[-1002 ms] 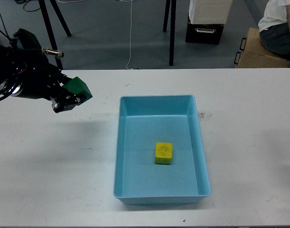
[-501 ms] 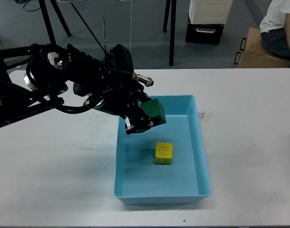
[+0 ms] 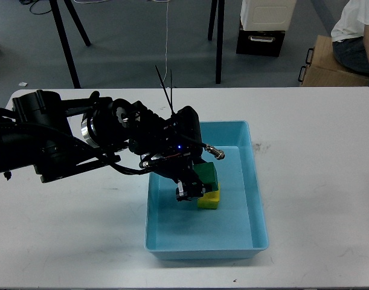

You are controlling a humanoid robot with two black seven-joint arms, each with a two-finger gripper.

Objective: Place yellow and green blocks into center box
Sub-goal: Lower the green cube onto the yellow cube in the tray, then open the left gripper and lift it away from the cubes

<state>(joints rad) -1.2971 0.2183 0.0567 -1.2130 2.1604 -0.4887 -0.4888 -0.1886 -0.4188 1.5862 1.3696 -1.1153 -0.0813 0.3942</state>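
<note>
The left pincer [image 3: 193, 186] is clamped on the green block [image 3: 207, 176], above the blue tray [image 3: 254, 181] near the desk's [image 3: 317, 181] front edge. The block sits directly over the yellow block [image 3: 210, 199], still some way above it, so letting go may stack them. No right arm shows.

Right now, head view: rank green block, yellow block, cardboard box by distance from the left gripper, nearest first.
1. green block: at the left gripper, over the tray.
2. yellow block: just below-right, on the tray floor.
3. cardboard box: far off, on the floor beyond the table's right corner.
</note>
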